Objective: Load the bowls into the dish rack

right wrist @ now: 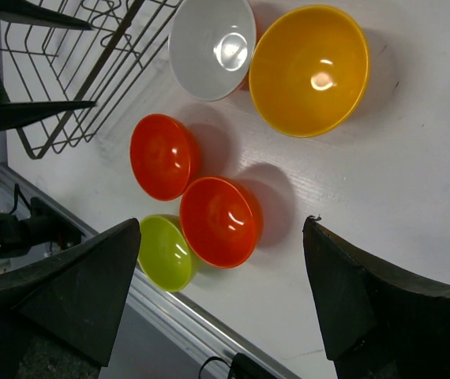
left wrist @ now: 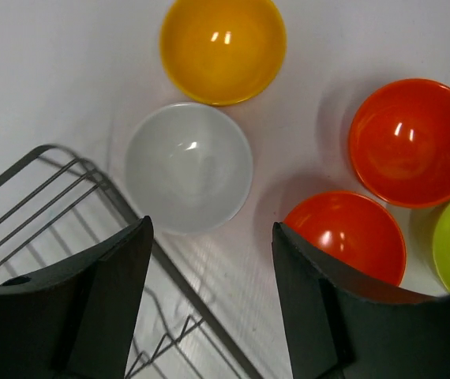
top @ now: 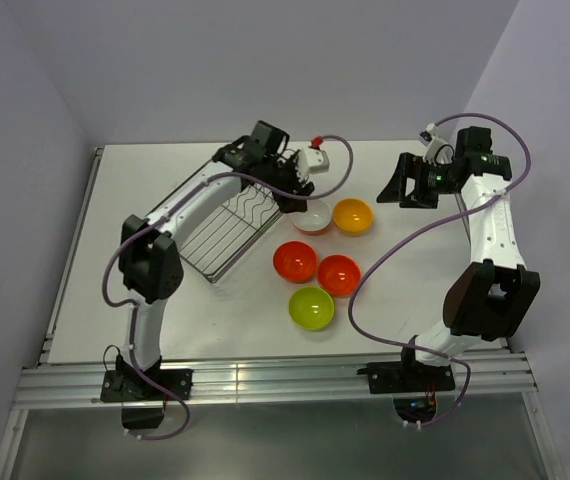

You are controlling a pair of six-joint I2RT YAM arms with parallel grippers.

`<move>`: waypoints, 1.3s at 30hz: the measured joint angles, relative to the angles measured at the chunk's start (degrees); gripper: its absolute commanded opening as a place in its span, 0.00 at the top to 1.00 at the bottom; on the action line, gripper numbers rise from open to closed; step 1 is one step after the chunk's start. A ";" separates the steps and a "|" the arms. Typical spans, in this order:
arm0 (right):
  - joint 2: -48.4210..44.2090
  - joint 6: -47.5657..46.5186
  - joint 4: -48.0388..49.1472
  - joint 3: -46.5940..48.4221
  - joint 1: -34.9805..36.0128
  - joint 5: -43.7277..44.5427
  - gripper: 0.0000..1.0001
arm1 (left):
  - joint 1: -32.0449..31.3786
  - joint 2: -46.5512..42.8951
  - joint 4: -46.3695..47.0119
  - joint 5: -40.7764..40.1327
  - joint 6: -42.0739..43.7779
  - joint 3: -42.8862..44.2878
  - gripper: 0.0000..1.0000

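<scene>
Five bowls loose on the worktop [top: 215,315], none yet in the dish rack [top: 227,228].

Counted by colour: one white bowl [top: 311,216] just beside the rack's right corner; one yellow-orange bowl [top: 353,216] close on its right; two red-orange, a red-orange bowl [top: 294,261] and a second red-orange bowl [top: 338,274] nearer the arm bases; one lime green bowl [top: 311,308] nearest of all. One wire rack, set aslant left of the cluster. Left end effector [left wrist: 209,233] above the rack corner and white bowl, jaws apart, gripping nothing. Right end effector [top: 405,188] raised right of the yellow-orange bowl, jaws wide, holding nothing.
</scene>
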 measured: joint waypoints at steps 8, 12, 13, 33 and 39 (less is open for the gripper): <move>-0.70 0.00 -0.09 -0.94 0.00 -1.07 0.10 | -4.04 8.22 -0.81 -1.53 4.57 2.84 0.37; -1.18 0.02 -0.07 -0.94 0.00 -1.14 0.09 | -4.31 9.94 0.15 -2.05 5.05 3.10 0.37; -1.27 0.02 -0.07 -0.94 -0.02 -1.25 0.09 | -4.31 10.29 0.70 -2.12 5.03 3.10 0.37; -1.31 0.02 0.37 -0.94 -1.84 -2.14 0.09 | -6.21 16.06 4.33 -3.04 5.01 3.19 0.29; -1.31 0.04 0.48 -0.94 -2.19 -2.14 0.09 | -6.38 16.72 4.61 -3.98 5.03 3.13 0.30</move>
